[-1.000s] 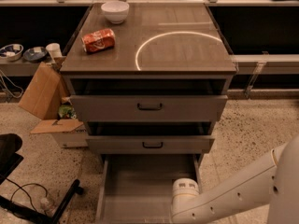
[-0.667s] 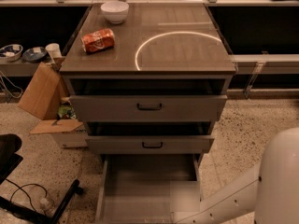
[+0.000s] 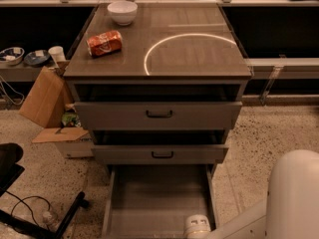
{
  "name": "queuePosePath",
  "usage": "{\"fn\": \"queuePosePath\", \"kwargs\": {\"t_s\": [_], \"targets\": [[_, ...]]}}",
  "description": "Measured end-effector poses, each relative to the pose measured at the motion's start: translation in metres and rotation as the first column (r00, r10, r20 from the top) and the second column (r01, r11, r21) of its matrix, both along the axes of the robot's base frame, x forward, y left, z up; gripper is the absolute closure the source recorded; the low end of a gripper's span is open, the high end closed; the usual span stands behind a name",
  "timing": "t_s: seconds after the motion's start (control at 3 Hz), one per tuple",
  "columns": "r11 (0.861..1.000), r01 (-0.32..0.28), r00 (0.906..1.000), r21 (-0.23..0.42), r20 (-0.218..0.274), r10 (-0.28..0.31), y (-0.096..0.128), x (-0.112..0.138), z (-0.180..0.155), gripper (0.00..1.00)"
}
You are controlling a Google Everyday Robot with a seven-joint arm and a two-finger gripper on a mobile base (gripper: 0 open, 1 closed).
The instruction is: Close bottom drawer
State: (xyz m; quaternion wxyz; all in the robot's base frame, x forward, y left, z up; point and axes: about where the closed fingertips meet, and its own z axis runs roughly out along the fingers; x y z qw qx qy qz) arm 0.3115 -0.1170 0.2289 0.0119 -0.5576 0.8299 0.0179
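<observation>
Bottom drawer (image 3: 155, 199) is standing pulled far out toward the near side at the foot of the desk (image 3: 209, 63), its long flat tray lying bare and its front panel running off the near edge of the picture. Above it the middle drawer (image 3: 119, 155) and the top drawer (image 3: 109, 115) are each sitting a little way out, dark loop handles facing near.

On the desk's far left corner a white bowl (image 3: 122, 11) is standing upright, and just near of it a red can (image 3: 104, 43) is lying on its side. A bright arc of light (image 3: 185, 37) is curving over the desk's right half.

The robot's white arm (image 3: 294, 198) is reaching in from the near right, its round wrist end (image 3: 198, 226) hanging over the near right part of the tray. The tool is out of sight past the picture's near edge, about a quarter open and closing, so I cannot tell whether it has hold of anything.

At the left a cardboard box (image 3: 46, 99) is leaning beside the desk.
</observation>
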Motion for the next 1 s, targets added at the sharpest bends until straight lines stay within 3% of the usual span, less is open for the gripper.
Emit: {"fn": "queuePosePath", "kwargs": {"t_s": [0.33, 0.67, 1.0], "targets": [[1.0, -0.013, 0.9999, 0.002, 0.006, 0.013, 0.001, 0.0, -0.002, 1.0], [1.0, -0.013, 0.9999, 0.003, 0.006, 0.013, 0.001, 0.0, -0.002, 1.0], [0.999, -0.018, 0.9998, 0.039, -0.002, 0.018, 0.003, 0.002, -0.033, 1.0]]}}
